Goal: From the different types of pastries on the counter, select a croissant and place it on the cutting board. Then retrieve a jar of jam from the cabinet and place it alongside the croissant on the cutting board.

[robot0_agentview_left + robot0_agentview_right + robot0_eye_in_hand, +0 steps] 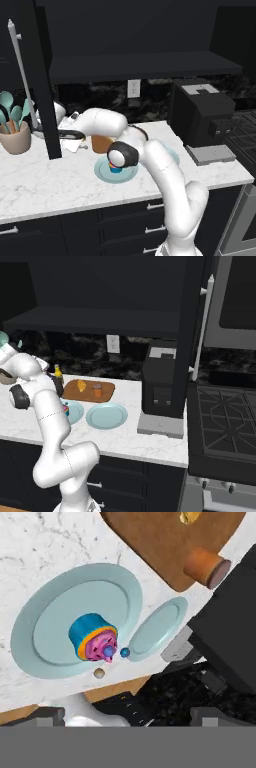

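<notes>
Cupcake (94, 643) sits on a plate (45, 637) to the right of the open, empty end effector. Beyond it, the jar (206, 567) and croissant (190, 517) share the board (150, 542) on the table (40, 552), so both placements look done.

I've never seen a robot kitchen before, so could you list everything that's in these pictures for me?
Croissant: one, golden-orange, on the cutting board.
Jar of jam: one, orange-brown, on the board beside the croissant.
Cutting board: one, brown wood, on the counter.
Cupcake: one, pink frosting, blue wrapper, on a plate.
Plates: two, pale blue, on the counter.
Counter: white marble.
Yellow bottle: one, behind the board.
Utensil pot: one, beige, left.
Coffee machine: one, black.
Stove: one, right.
Gripper: open.
</notes>
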Tool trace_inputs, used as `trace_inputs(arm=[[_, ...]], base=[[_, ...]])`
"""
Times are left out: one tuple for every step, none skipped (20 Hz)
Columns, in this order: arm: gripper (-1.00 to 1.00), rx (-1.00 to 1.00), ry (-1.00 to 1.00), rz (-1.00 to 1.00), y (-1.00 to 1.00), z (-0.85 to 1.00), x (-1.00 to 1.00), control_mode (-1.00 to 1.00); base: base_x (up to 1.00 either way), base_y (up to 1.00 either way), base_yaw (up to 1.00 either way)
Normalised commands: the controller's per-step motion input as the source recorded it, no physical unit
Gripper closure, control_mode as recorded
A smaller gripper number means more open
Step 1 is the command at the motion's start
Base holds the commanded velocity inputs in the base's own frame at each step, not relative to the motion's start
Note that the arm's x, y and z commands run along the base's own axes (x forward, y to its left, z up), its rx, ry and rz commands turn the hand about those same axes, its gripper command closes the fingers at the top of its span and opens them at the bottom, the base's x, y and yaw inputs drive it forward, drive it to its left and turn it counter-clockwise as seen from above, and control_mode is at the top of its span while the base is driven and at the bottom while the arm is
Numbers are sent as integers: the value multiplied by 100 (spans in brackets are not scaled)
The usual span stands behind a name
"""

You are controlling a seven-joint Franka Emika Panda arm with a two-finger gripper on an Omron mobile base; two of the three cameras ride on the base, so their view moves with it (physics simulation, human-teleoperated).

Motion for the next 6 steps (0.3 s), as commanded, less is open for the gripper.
trace_inputs(arm=[[-100, -9, 26, 0, -92, 34, -100, -100], [-100, -3, 16, 0, -100, 79, -100, -100], [-100, -3, 14, 0, -95, 82, -100, -100], [-100, -4, 15, 0, -90, 84, -100, -100], [-100, -4, 18, 0, -86, 86, -100, -100], [-100, -3, 19, 0, -88, 85, -100, -100]], base=[[0, 0, 0], [0, 0, 0], [0, 0, 0], [0, 0, 0], [0, 0, 0], [0, 0, 0]])
